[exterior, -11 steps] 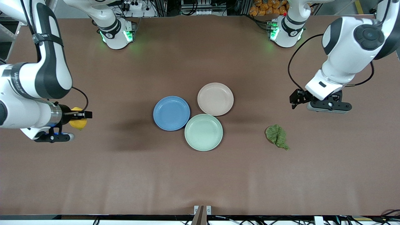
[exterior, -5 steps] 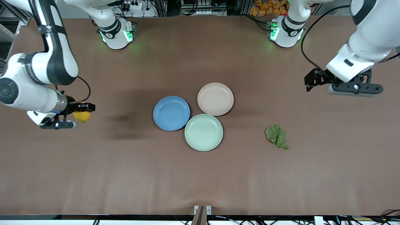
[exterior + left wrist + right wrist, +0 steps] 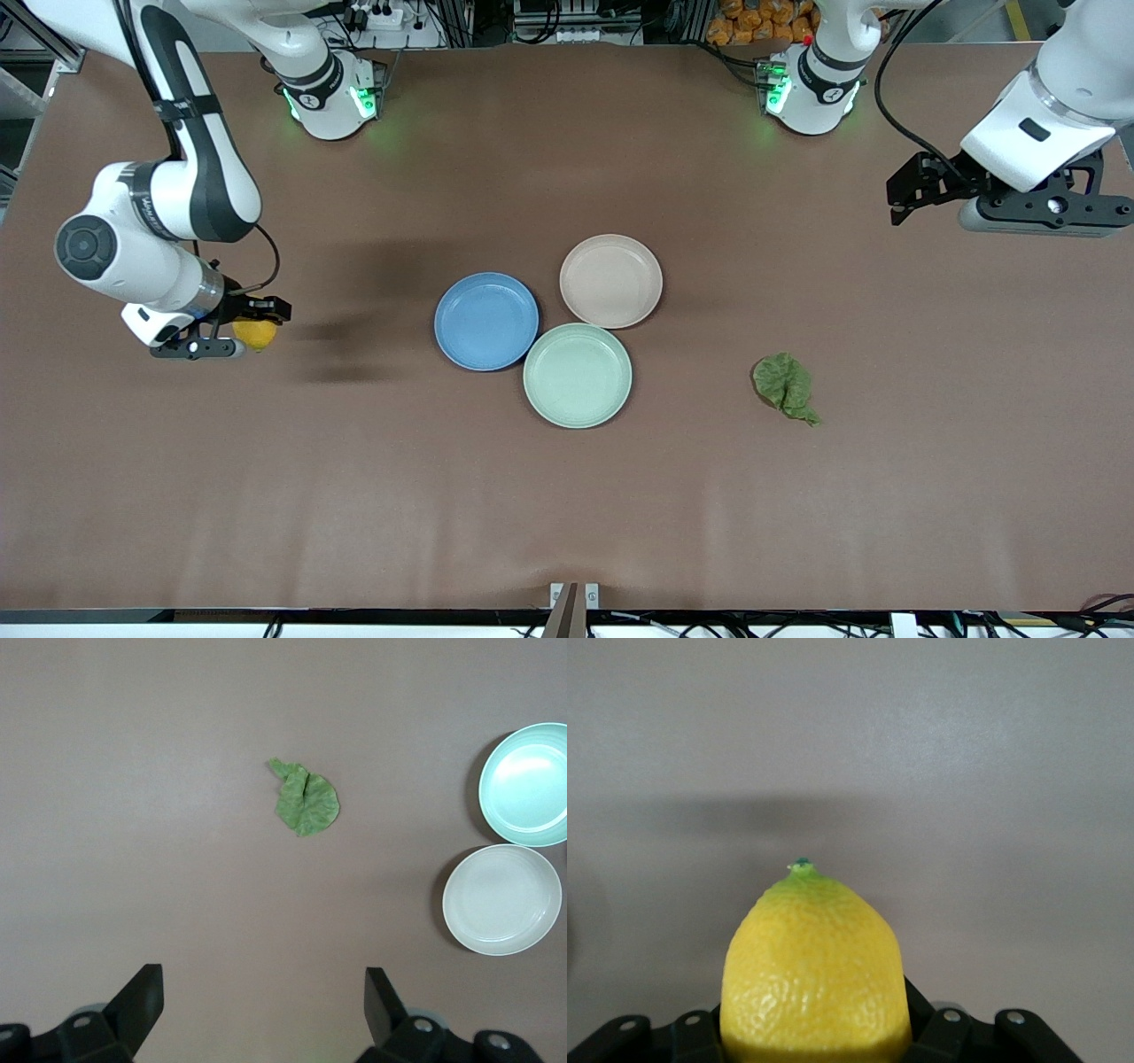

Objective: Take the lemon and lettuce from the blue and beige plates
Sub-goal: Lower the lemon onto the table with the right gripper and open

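Observation:
My right gripper is shut on the yellow lemon and holds it over bare table toward the right arm's end. In the right wrist view the lemon fills the space between the black fingers. The dark green lettuce lies flat on the table toward the left arm's end, apart from the plates. The blue plate and the beige plate sit mid-table with nothing on them. My left gripper hangs open and empty, high over the left arm's end. Its wrist view shows the lettuce and the beige plate.
A pale mint-green plate touches the blue and beige plates, nearer to the front camera, and it also shows in the left wrist view as the mint plate. Both arm bases stand at the table's back edge.
The right arm has carried the lemon a little toward the plates and lower. The left arm has risen and drawn away from the lettuce toward its own end of the table.

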Motion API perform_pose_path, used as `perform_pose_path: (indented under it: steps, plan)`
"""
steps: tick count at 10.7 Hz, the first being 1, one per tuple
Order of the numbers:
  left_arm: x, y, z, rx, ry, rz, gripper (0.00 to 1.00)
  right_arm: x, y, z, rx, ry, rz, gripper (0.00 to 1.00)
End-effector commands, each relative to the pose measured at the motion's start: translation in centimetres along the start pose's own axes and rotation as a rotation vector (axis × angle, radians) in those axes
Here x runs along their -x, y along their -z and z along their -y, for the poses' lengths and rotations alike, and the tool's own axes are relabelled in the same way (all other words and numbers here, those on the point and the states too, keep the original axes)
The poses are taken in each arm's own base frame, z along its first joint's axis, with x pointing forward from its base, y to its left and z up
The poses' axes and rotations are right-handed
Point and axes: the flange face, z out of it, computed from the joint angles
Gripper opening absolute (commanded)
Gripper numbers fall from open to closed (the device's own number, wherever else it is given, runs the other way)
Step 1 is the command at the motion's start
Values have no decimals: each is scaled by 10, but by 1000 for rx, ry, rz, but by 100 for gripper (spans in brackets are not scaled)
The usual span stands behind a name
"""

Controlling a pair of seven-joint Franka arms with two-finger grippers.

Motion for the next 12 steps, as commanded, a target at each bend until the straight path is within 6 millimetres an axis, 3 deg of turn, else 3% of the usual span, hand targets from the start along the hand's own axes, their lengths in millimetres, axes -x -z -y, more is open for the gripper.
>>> perform_pose_path:
  steps: [1, 7, 12]
  plan:
    - [-9, -1, 0, 34, 11, 24, 100, -2, -21, -4, 11, 14, -24, 51]
    - [-8, 8, 2, 35, 16, 27, 100, -16, -83, -16, 30, 30, -75, 51]
    - [-7, 10, 3, 36, 21, 24, 100, -21, -115, -24, 41, 47, -105, 51]
